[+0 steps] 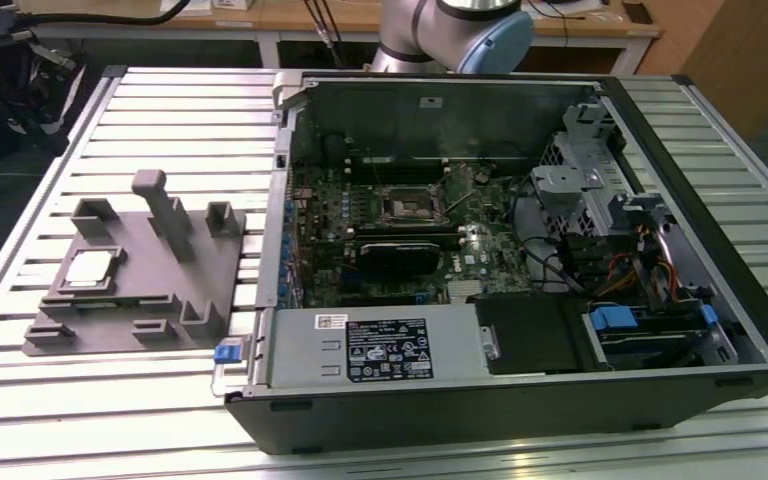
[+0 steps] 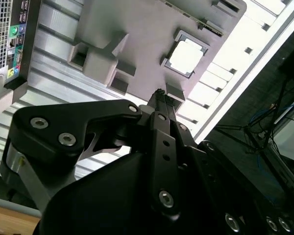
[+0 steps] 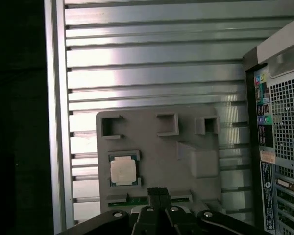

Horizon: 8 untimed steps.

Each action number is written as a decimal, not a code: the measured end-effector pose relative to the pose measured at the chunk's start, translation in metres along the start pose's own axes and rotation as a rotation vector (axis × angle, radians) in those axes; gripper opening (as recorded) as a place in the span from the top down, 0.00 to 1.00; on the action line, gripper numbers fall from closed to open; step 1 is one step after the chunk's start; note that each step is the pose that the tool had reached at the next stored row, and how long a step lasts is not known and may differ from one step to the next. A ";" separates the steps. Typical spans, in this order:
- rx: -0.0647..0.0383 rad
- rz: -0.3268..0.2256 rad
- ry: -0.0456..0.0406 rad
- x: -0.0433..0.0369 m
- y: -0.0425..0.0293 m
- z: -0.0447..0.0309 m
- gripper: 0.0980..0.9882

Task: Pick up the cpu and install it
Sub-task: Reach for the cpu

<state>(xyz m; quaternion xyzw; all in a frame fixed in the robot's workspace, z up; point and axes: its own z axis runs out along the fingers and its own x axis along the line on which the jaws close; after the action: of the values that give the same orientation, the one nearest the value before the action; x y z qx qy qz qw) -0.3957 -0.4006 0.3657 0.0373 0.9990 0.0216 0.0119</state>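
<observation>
cpu (image 3: 123,171) in tray (image 3: 159,144) recess | pincer (image 3: 159,191) closed, near tray edge

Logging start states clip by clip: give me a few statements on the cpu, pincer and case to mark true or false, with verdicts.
1. The cpu lies on the grey tray. True.
2. The pincer holds the cpu. False: its fingers are together on nothing, and the cpu lies apart from it on the tray.
3. The cpu sits in the socket. False: it is on the tray, outside the case.
4. The case lies open with its board showing. True.
5. The tray is at the exterior view's right of the case. False: it is at that view's left.
</observation>
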 end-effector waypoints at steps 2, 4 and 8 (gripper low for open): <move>0.000 -0.001 0.0000 0.0034 -0.0012 0.0008 0.99; 0.000 -0.001 0.0000 0.0068 -0.0019 0.0014 0.99; 0.000 -0.001 0.0001 0.0123 -0.0025 0.0020 0.99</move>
<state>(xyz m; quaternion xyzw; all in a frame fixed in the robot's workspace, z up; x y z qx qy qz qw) -0.4081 -0.4021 0.3633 0.0368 0.9990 0.0217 0.0118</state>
